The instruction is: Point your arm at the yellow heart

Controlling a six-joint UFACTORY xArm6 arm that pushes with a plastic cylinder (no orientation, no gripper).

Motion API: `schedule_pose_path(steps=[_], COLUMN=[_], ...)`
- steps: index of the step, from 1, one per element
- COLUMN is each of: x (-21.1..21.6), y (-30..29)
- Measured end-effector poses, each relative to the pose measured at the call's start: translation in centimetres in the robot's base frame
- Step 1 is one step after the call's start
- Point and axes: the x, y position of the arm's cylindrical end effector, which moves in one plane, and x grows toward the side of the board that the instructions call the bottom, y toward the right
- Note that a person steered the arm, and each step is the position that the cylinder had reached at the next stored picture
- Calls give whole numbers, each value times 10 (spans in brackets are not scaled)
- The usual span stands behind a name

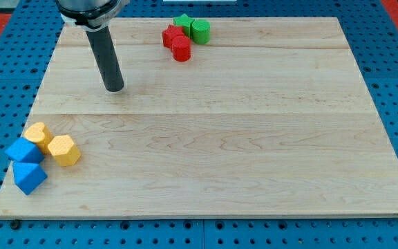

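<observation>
Starting at the view's bottom left, two blue blocks sat by the board's (pixel 254 173) corner: a lower blue block (pixel 29 177) and an upper blue block (pixel 24 150), touching each other. Just above the upper one lay the yellow heart (pixel 39 135), pressed against its top edge. A second yellow block (pixel 63 150), with a faceted outline, sat just to the heart's right, touching it. These four made one tight cluster near the left edge.

Farther up, my tip (pixel 115 88) rested on the bare wood in the upper left part of the board, well apart from the heart, which lay below it and to the view's left. The rod carried no jaws, so nothing was open or closed; it held nothing and touched no block.

Farthest off, near the view's top centre, sat a second cluster: a red cylinder (pixel 181 49) nearest, another red block (pixel 171 34) behind it, a green star (pixel 183 23), and a green cylinder (pixel 200 30) at its right. My tip stood well to the left of that group.
</observation>
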Motion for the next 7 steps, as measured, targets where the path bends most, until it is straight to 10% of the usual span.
schedule_pose_path(steps=[5, 7], x=[-8, 80], y=[-45, -129])
